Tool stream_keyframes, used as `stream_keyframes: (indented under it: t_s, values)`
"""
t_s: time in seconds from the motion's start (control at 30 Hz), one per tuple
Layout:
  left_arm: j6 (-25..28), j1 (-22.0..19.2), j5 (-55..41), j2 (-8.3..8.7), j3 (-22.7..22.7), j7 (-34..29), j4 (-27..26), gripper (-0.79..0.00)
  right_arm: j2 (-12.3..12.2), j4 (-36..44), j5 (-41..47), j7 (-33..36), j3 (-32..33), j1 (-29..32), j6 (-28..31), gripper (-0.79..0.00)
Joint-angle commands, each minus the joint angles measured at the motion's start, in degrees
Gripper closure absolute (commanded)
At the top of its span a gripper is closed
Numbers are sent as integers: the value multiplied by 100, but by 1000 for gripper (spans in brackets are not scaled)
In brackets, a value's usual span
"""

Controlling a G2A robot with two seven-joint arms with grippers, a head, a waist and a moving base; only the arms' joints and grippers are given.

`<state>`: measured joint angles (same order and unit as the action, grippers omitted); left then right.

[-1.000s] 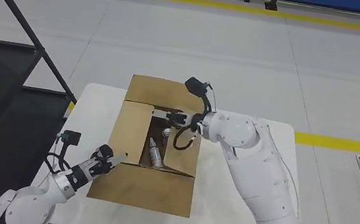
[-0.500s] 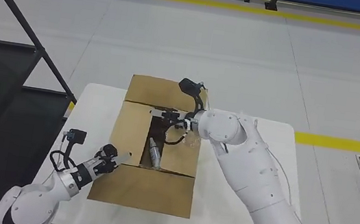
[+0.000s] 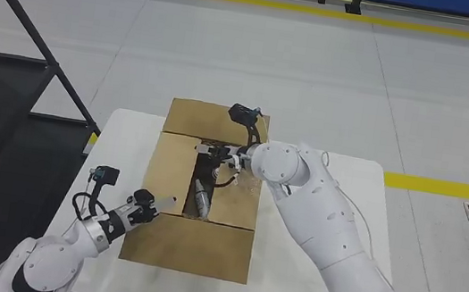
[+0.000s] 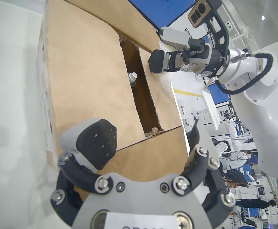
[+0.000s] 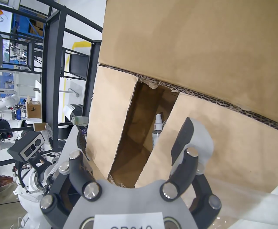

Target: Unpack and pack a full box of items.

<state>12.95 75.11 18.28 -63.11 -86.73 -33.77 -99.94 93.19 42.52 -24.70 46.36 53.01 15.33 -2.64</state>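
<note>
A brown cardboard box [image 3: 202,186] stands on the white table [image 3: 126,144], its side flaps folded partly inward with a narrow gap between them. In that gap lies a clear spray bottle [image 3: 200,197] with a white cap [image 5: 158,121] [image 4: 132,77]. My right gripper [image 3: 213,155] [image 5: 132,141] hovers open over the far end of the gap, its fingers straddling the edge of one flap. My left gripper [image 3: 155,200] [image 4: 147,141] is open at the box's near left corner, level with the front flap [image 4: 152,156]. It holds nothing.
A black metal rack [image 3: 4,114] stands left of the table. Crinkled clear plastic film [image 5: 239,206] lies beside the box under the right arm. Bare table surface runs along the box's left side [image 4: 19,86].
My right gripper has shifted left and lower over the gap. My left gripper has edged farther in over the box's left flap. Both stayed open.
</note>
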Motion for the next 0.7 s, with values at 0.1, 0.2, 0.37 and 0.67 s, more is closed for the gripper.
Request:
stream_keyframes:
  t_s: [0.1, 0.2, 0.37, 0.67]
  values:
    - [-7, 10, -58, 6, -23, 70, -63, -785, 41, -141, -4, -4, -50, -85, 18, -785]
    - [8, 46, -125, 11, -75, 126, -126, -785, 42, -178, 40, -31, 1, -142, 52, -785]
    - [37, 139, -256, 26, -217, 196, -283, -785, -86, 118, 136, -64, 349, -97, 249, -785]
    - [136, 366, -448, 56, -495, 283, -624, -785, -543, 1613, -238, -238, 1436, 737, -114, -785]
